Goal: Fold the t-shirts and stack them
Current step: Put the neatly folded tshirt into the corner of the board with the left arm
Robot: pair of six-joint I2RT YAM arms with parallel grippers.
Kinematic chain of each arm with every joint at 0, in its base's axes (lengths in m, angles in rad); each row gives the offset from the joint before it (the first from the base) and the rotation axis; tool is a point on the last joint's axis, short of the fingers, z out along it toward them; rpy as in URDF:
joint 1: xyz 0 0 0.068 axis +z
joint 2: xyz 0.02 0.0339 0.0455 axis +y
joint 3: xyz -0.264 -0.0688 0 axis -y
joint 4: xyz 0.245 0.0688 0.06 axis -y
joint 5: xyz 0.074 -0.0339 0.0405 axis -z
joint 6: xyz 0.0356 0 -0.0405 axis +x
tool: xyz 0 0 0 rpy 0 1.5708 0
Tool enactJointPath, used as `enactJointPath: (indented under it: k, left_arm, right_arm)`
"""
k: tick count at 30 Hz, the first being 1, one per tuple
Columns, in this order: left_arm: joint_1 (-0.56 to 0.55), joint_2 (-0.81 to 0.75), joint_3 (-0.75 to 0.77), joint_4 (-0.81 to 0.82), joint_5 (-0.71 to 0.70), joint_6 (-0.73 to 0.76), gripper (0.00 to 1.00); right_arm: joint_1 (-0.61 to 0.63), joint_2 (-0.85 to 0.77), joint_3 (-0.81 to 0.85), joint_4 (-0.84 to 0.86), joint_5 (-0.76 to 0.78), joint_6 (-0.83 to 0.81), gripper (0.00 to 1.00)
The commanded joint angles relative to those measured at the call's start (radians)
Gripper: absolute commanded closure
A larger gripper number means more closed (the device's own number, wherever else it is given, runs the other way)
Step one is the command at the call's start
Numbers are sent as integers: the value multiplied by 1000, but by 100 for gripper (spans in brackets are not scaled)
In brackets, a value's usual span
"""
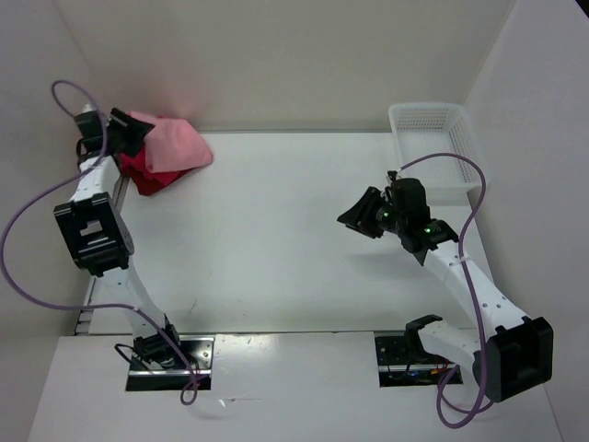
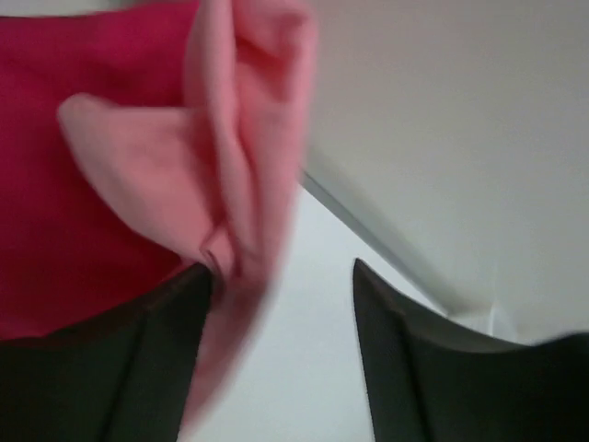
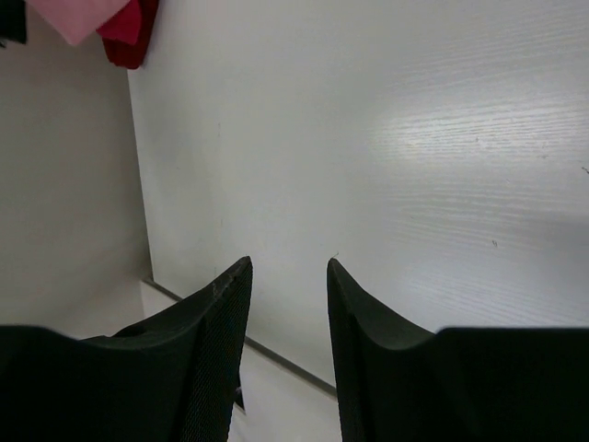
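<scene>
The t-shirts lie bunched in the table's far left corner. A salmon pink one [image 1: 181, 144] is on top, with red cloth [image 1: 147, 175] under it. My left gripper [image 1: 129, 133] hovers at the pile's left edge. In the left wrist view its jaws [image 2: 282, 267] stand open, and a blurred fold of the pink shirt [image 2: 239, 138] hangs against the left finger [image 2: 175, 331], with crimson cloth [image 2: 55, 92] behind. My right gripper [image 1: 363, 214] is over the table's right half, open and empty [image 3: 290, 262]. From there the pile [image 3: 129, 37] shows far off.
A white perforated basket [image 1: 460, 138] stands at the far right corner, just behind the right arm. Walls close in the table on the left, back and right. Purple cables loop off both arms.
</scene>
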Motion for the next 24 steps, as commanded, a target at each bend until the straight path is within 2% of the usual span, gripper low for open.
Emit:
enactJointPath:
  k: [1, 2, 4, 6, 11, 14, 16, 17, 18, 20, 24]
  left_arm:
    - [91, -68, -125, 63, 9, 8, 27]
    - [146, -89, -165, 77, 9, 19, 19]
    - [186, -141, -270, 86, -16, 19, 7]
    - [211, -188, -329, 86, -36, 10, 0]
    - [211, -367, -503, 39, -105, -53, 0]
    - [188, -471, -564, -27, -105, -21, 0]
    - [127, -557, -629, -78, -128, 22, 0]
    - [110, -589, -658, -89, -128, 22, 0]
    - [90, -620, -687, -98, -128, 22, 0]
    - [17, -697, -759, -109, -114, 22, 0]
    - [-135, -771, -791, -159, -125, 45, 0]
  right_arm:
    - [9, -6, 2, -15, -34, -35, 56]
    - [9, -16, 2, -15, -45, -45, 56]
    - [9, -16, -9, -15, -56, -45, 56]
    - [9, -16, -18, -15, -65, -45, 56]
    - [9, -25, -18, -6, -74, -54, 51]
    - [9, -25, -18, -6, -53, -54, 46]
    - [9, -25, -18, -20, -42, -54, 22]
    - [9, -25, -18, -29, -42, -65, 4]
    - [9, -25, -27, -29, -42, -65, 0]
    - [9, -34, -27, -29, -33, -65, 0]
    - [20, -34, -47, -9, -74, -65, 0]
